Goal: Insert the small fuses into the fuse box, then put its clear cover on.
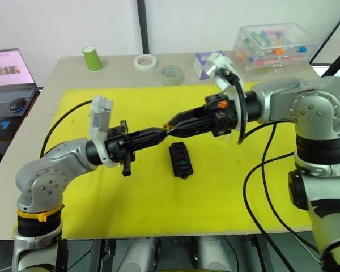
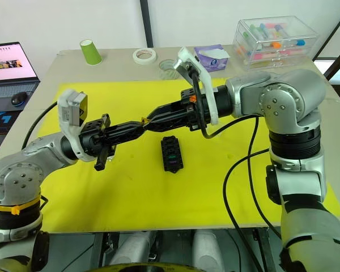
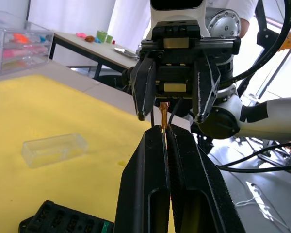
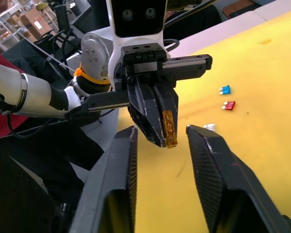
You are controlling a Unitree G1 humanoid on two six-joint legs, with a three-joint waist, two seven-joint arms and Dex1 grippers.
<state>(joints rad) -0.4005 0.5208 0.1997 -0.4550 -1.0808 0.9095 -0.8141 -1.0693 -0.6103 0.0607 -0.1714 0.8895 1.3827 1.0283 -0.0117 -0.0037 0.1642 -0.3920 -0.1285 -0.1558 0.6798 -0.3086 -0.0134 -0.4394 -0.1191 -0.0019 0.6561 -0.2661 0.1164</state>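
My left gripper is shut on a yellowish small fuse, held above the yellow mat. The right gripper meets it tip to tip; its fingers stand open on either side of the fuse, not touching it. The black fuse box lies on the mat just below and in front of both grippers, with a teal fuse in one slot. The clear cover lies flat on the mat to the right of the fuse box. Blue, red and clear small fuses lie loose on the mat.
The yellow mat covers most of the table. Along the far edge stand a green cup, a white tape roll, a clear tape roll, a purple packet and a large clear storage box. A laptop sits far left.
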